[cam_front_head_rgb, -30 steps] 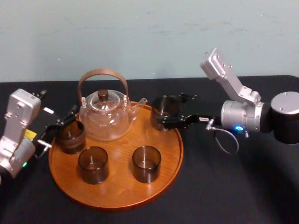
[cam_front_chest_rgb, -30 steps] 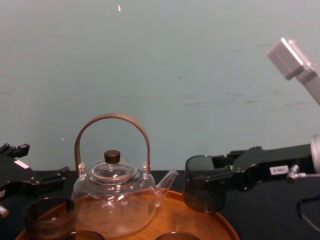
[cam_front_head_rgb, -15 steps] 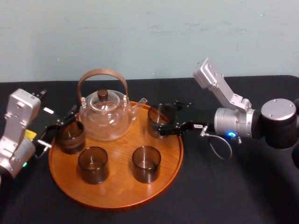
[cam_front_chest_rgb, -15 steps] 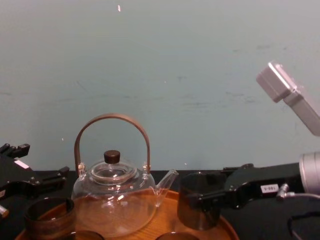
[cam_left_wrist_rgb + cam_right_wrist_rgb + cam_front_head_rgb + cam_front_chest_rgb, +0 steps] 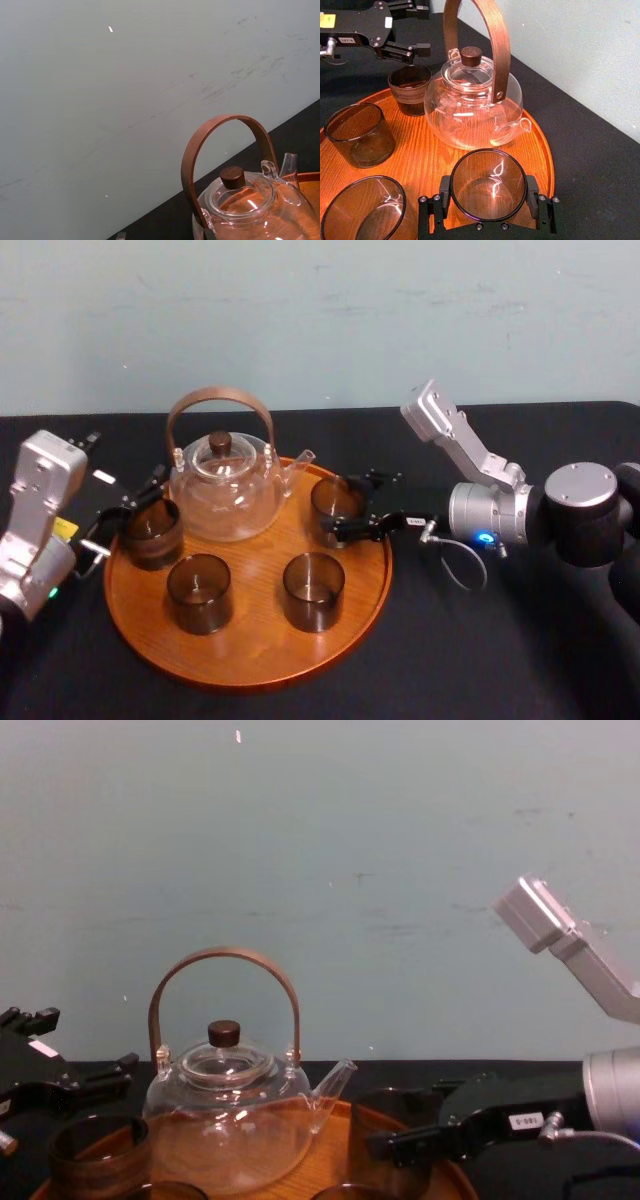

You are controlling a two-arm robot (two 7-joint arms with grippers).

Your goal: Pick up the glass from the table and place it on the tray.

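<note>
The black fingers (image 5: pixel 440 202) of the right gripper (image 5: pixel 347 508) press against opposite sides of one smoky glass (image 5: pixel 489 182), clamping it between them. In the head view this glass sits right of centre, over the upper right part of the tray (image 5: pixel 250 645), just inside the raised rim. In the chest view its base is hard to make out near the picture's bottom edge, so I cannot tell whether it touches the wood. The right arm reaches in from the right edge of the head view.

There are four glasses in all. The other three glasses stand upright on the tray: one at its left edge (image 5: pixel 152 533), one lower left (image 5: pixel 200 592) and one lower centre (image 5: pixel 313 590). A single glass teapot (image 5: pixel 222 490) with a curved brown handle and dark lid knob stands at the upper part of the one round tray.

The left gripper (image 5: pixel 132 508) waits at the left of the head view, just beside the leftmost glass, its fingers spread and holding nothing.
</note>
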